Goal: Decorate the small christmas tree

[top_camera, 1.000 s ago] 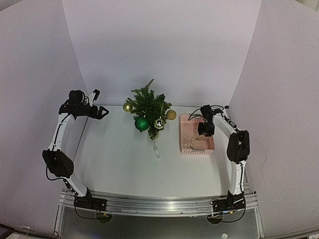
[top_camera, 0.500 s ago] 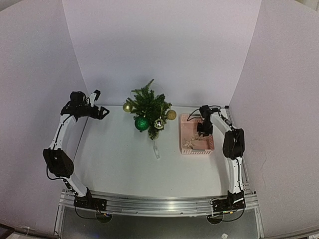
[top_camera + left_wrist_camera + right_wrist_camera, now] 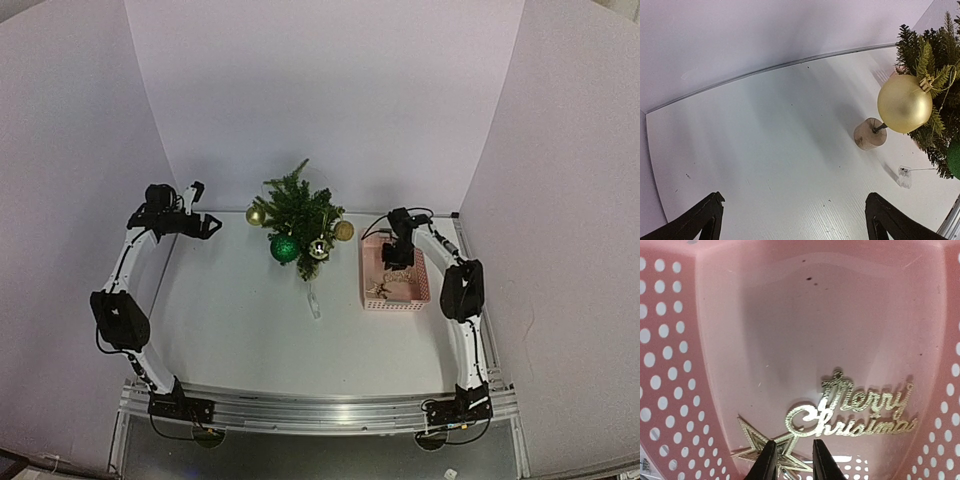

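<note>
**Left gripper** (image 3: 205, 226): Your jaws stand spread wide, with nothing between them and nothing touched. It hangs over the far-left corner of the table (image 3: 230, 320). In its wrist view both fingers (image 3: 710, 217) frame bare white tabletop.

**Small christmas tree** (image 3: 298, 208): It stands upright at the back middle of the table. It is to the right of your left gripper and well apart from it. In the left wrist view its pale round base (image 3: 870, 134) sits on the table at the right of the frame.
- **Gold bauble** (image 3: 257, 215): hangs on the left side, the part of the tree nearest your left gripper.
- **Green bauble** (image 3: 285, 248): hangs low at the front.
- **Second gold bauble** (image 3: 344, 231): hangs on the right side.

**Small clear box** (image 3: 314, 302): It lies on the table in front of the tree, with a thin wire attached.

**Pink basket** (image 3: 365, 270): It stands to the right of the tree and apart from it. Inside lie a gold star (image 3: 752, 437) and a gold "Merry Christmas" sign (image 3: 852, 412), side by side on the basket floor.

**Right gripper** (image 3: 397, 256): It points down into the basket. Your jaws are drawn close, leaving only a narrow gap. In the wrist view part of the star shows in that gap, right at the fingertips (image 3: 817, 450). You cannot tell whether the star is pinched or merely lies beneath. The tree stands to the left of this gripper, outside the basket and clear of the fingers.
</note>
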You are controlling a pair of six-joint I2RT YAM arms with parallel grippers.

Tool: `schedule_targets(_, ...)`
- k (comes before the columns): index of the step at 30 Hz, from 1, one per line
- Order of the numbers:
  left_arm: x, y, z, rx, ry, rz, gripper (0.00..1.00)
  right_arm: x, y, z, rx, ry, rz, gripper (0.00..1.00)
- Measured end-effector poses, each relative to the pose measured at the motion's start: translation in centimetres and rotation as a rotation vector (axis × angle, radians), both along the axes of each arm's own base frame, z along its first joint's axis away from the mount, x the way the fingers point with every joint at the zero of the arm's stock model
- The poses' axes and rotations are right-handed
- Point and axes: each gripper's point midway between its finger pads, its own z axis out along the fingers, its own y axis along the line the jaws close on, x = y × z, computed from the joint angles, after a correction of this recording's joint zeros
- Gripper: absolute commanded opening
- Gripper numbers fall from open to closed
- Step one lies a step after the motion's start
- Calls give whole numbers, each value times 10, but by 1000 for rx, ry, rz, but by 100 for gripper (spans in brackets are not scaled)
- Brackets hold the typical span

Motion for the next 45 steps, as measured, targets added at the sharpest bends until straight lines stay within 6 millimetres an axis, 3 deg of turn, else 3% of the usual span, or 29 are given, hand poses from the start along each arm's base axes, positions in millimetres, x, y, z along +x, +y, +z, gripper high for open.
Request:
schedule_targets(8,2,1,0,-9,0,9,99,-8,22,-20,7,35,67,23)
schedule_targets(12,2,2,1,-12,2,14,99,-9,21,-29,-6,50,77,23)
schedule_targets(26,5,3,3,-23,-6,26,99,-6,19,-26,-26,31,112,23)
schedule_targets(33,4,3,3,-26,-4,25,99,-9,16,-37,-44,50,136,24)
schedule_targets(39,5,3,3,-26,-5,25,99,-10,15,-42,-58,55,161,20)
schedule_targets(45,5,2,4,-27,-6,26,99,-10,12,-44,-103,45,198,10)
